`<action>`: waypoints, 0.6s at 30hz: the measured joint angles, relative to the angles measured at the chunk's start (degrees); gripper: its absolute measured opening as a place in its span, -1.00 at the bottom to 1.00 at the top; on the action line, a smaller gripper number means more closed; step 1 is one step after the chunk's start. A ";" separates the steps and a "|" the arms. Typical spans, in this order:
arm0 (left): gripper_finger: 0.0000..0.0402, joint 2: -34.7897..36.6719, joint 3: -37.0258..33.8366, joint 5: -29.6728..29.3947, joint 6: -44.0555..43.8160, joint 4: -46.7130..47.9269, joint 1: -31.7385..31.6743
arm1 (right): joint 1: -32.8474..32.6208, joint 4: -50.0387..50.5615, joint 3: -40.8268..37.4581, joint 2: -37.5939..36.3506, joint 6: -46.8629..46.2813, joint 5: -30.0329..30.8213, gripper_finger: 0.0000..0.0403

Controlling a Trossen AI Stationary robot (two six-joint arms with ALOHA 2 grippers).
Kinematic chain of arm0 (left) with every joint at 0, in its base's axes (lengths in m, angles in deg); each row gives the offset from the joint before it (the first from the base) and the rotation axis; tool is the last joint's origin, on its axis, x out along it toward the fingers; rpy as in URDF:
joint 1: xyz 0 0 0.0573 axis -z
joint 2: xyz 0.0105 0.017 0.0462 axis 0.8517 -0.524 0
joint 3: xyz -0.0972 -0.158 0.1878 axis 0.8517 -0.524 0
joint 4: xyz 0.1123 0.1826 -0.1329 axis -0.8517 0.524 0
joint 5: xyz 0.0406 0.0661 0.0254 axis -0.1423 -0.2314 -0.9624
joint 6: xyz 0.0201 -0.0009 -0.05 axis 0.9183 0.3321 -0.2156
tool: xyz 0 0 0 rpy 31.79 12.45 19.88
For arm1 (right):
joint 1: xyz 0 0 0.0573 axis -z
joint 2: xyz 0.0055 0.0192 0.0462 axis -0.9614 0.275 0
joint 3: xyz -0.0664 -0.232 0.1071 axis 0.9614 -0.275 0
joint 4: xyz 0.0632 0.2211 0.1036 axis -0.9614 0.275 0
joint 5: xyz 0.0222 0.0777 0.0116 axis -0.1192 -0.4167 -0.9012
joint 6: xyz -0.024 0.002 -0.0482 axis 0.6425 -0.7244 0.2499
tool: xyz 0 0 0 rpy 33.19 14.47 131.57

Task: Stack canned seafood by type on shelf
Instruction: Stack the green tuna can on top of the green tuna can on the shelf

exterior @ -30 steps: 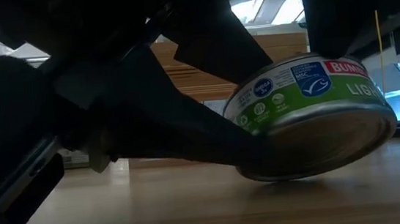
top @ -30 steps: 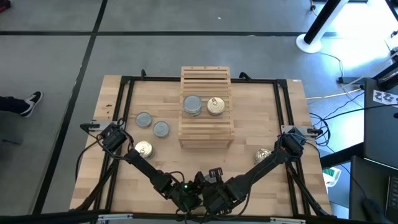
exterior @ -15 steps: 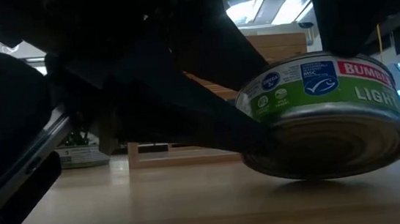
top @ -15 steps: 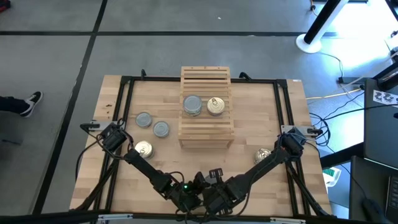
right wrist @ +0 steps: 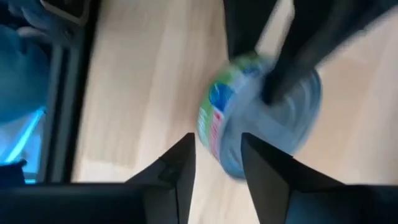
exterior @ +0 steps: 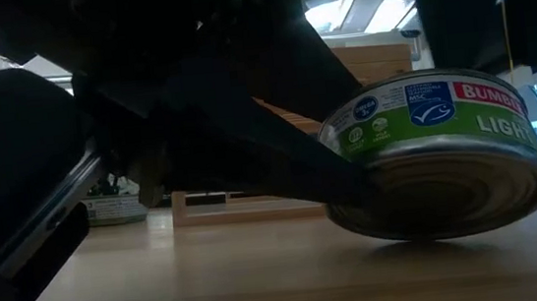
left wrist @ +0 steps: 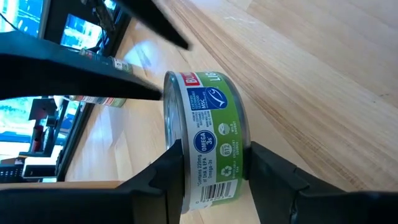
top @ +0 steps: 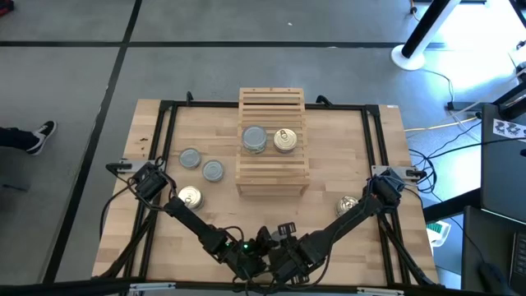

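green-label tin clamped at the tabletop's near edge

both arms fold in to the near middle of the tabletop (top: 345, 148), where the overhead view buries the two tools and the tin between them under dark links. the left wrist view is the clear one: the left tool (left wrist: 212, 163) has its fingers pressed on the top and bottom faces of a green-label tin (left wrist: 208, 134), held nearly flat. from table height the same tin (exterior: 437, 154) sits tilted, its ribbed base showing, seemingly just off the wood, though the contact point is lost in shadow. the right tool (right wrist: 217, 158) stands released, its fingers spread short of the blurred tin, apart from it.

on the shelf (top: 273, 111), a slatted rack, a grey-topped tin (top: 255, 139) and a golden-topped tin (top: 285, 139) sit side by side. two more grey tins (top: 201, 164) lie left of the rack, a golden tin (top: 189, 197) nearer the left arm. another golden tin (top: 348, 203) is half covered by the right arm.
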 joint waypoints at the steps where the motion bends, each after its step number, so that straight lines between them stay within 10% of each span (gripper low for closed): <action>1: -0.30 0.00 0.00 0.00 -0.01 0.00 0.00 | -0.01 0.80 0.00 -0.41 -0.10 0.01 -0.33; 18: -0.30 3.31 0.00 -3.53 -1.05 -0.05 0.00 | -3.11 10.61 0.00 -11.46 -0.18 14.26 -0.29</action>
